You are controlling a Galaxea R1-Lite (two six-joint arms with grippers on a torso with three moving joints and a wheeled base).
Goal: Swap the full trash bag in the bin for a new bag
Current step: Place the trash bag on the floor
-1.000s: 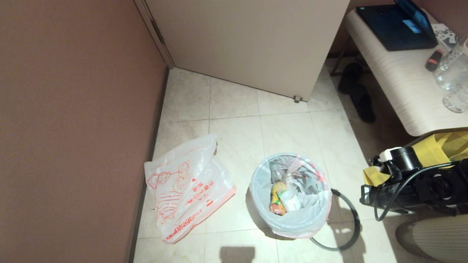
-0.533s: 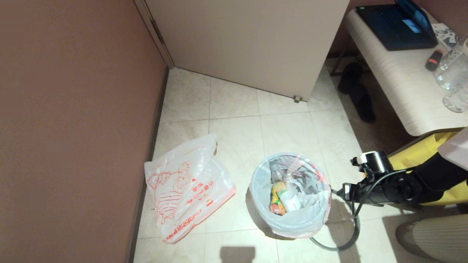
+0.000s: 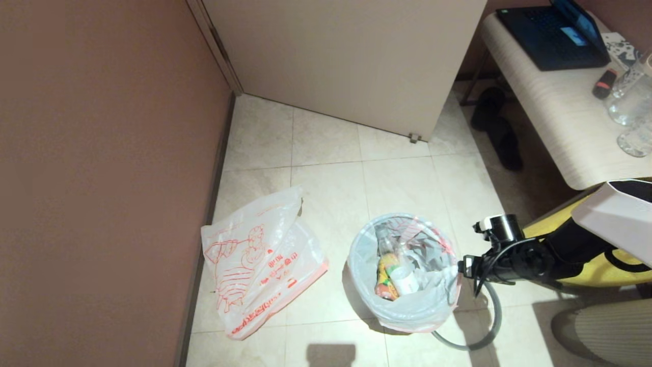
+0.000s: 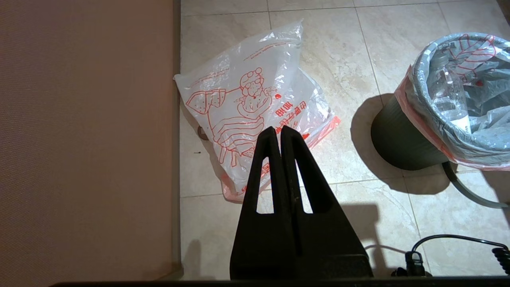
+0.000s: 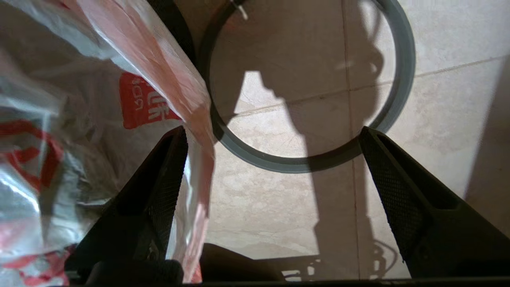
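Overhead, from my head camera, I count two plastic bags, one bin and one grey hoop. The full trash bag (image 3: 407,278) sits inside the bin (image 3: 405,316), its pink rim band folded over the edge, with one clear bottle, one yellow-orange packet and one white cup showing inside. The new bag (image 3: 260,262), with its red cartoon drawing, lies flat on the floor (image 3: 326,148) to the left of the bin, near the wall. The hoop (image 3: 486,321) lies on the floor against the bin's right side. My right hand (image 3: 464,267) is just at the bin's right edge, beside the bag's folded rim. Off to the right stands one table (image 3: 555,117) carrying a laptop.

Next, my left wrist camera shows my left hand (image 4: 277,133) clenched with both fingers pressed together, grasping nothing, hanging above the floor with the new bag (image 4: 255,107) beneath it and the bin (image 4: 402,139) off to one side.

Last, my right wrist camera shows my right hand (image 5: 273,135) spread wide and holding nothing. One finger (image 5: 159,191) lies against the full bag's (image 5: 79,99) overhanging plastic; the other stands clear over the floor, with the hoop (image 5: 398,91) lying below between them.
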